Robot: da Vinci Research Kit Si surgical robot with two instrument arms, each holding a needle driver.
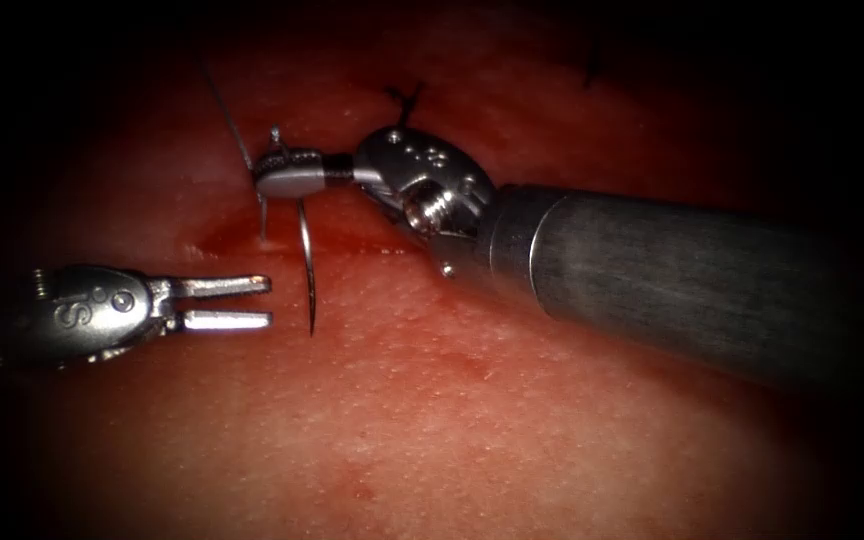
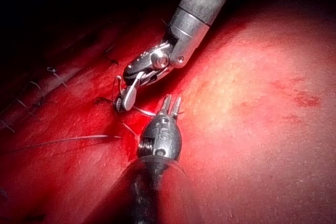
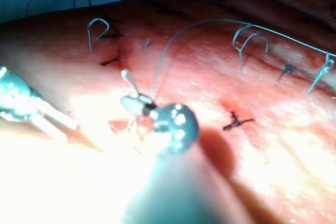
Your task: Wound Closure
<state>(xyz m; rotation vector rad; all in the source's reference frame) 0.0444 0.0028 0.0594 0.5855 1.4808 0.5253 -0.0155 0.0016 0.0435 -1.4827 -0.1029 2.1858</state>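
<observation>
The right arm's steel needle driver (image 1: 287,178), on its long grey shaft, reaches in from the right of the endoscope view, and its jaws stand open by the thin curved steel needle (image 1: 306,262). The open jaws sit near one end of the curve. Below the jaws the needle reaches down in an arc over the red, moist pork-belly tissue (image 1: 512,430), and its free tip (image 1: 313,330) lies close above the surface; whether that tip touches the tissue cannot be told. One of the open jaws pokes up on the far side of the tool.

The fine dark thread (image 1: 227,110) runs up and to the left from the jaws. In the right wrist view this thread (image 3: 173,45) arches up from the tool (image 3: 137,103) and away across the tissue.

The left arm's silver needle driver (image 1: 252,303) lies to the left of the needle, near it yet apart. Its two jaws stand narrowly parted and hold nothing. In the left wrist view the same tool (image 2: 171,104) points towards the right tool (image 2: 127,95), with a small gap between them.

A wet patch of red fluid (image 1: 232,235) lies at the shallow cut under the right tool. A knotted dark stitch (image 1: 407,100) sits just beyond the right tool's wrist.
</observation>
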